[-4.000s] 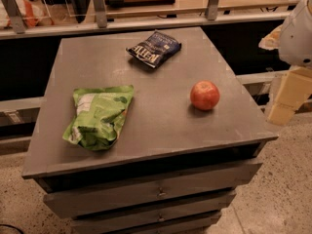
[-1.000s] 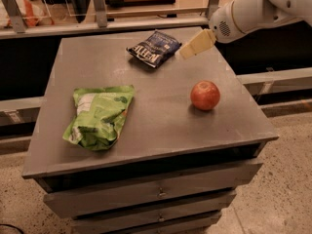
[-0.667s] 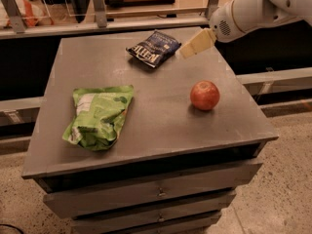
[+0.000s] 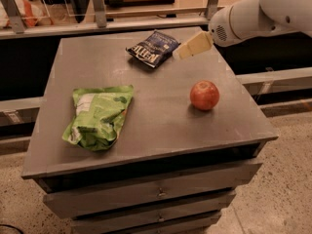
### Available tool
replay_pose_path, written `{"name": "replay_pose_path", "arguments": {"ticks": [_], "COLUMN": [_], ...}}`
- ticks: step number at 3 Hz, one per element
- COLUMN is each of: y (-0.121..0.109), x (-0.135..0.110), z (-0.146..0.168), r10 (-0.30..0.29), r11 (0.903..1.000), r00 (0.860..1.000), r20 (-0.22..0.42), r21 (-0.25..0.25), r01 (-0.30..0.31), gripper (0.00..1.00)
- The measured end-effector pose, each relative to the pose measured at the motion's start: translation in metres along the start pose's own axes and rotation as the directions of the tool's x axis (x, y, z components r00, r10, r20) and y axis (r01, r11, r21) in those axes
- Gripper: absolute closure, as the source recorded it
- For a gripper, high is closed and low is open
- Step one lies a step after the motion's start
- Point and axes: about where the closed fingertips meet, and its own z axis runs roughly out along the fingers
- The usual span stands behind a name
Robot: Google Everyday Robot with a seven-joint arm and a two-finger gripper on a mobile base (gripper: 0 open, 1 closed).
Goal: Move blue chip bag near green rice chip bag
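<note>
One pincer (image 4: pixel 189 47) hovers over the far right of the surface (image 4: pixel 161 126), just beside one blue chip bag (image 4: pixel 153 48). Whether it is open or closed cannot be told. One red apple (image 4: pixel 204 95) sits nearer. One green rice chip bag (image 4: pixel 97 116) lies well apart, front left.

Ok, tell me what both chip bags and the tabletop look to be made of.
The blue chip bag: thin plastic film, glossy; it creases and catches light. The green rice chip bag: likely the same kind of film, shiny and crumpled. The table: smooth matte grey top, perhaps painted wood or laminate; cannot tell which. The gripper hovers just beside the blue chip bag.
</note>
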Motion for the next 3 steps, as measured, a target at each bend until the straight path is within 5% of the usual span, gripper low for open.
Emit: {"name": "replay_pose_path", "arguments": {"ticks": [1,3], "y": [-0.013,-0.030], "x": [-0.012,-0.034], "z": [0.011,0.048], "r10": [0.020,0.028], "r11": [0.9957,0.9952], "r00": [0.997,0.993], "r20": [0.069,0.117], "r21": [0.089,0.089], "r01": [-0.026,-0.039], "gripper": [0.00,0.00]}}
